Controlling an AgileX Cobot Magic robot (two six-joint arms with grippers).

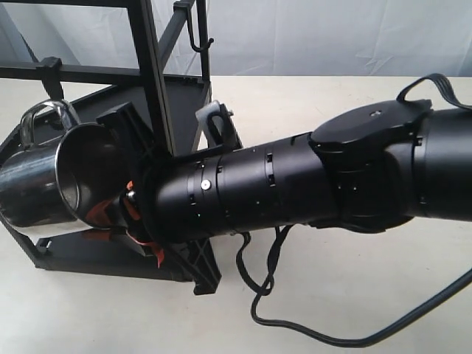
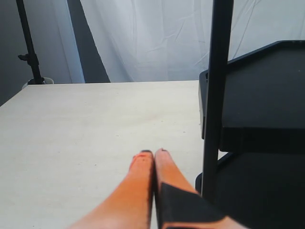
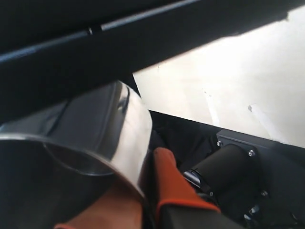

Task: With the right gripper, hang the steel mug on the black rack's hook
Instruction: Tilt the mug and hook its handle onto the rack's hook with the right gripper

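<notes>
Clamped by the right gripper [image 1: 110, 217] at its rim: the steel mug [image 1: 40, 184], tipped on its side at about 9 o'clock in the exterior view, mouth facing the arm, looped handle uppermost just under a horizontal bar of the black rack [image 1: 151, 88]. Seen up close in the right wrist view, one orange finger [image 3: 171, 183] pressed against the mug's wall. Held well above the pale desk [image 2: 86, 124] beside a rack post, the left gripper [image 2: 153, 155], orange fingers pressed together, holding nothing
</notes>
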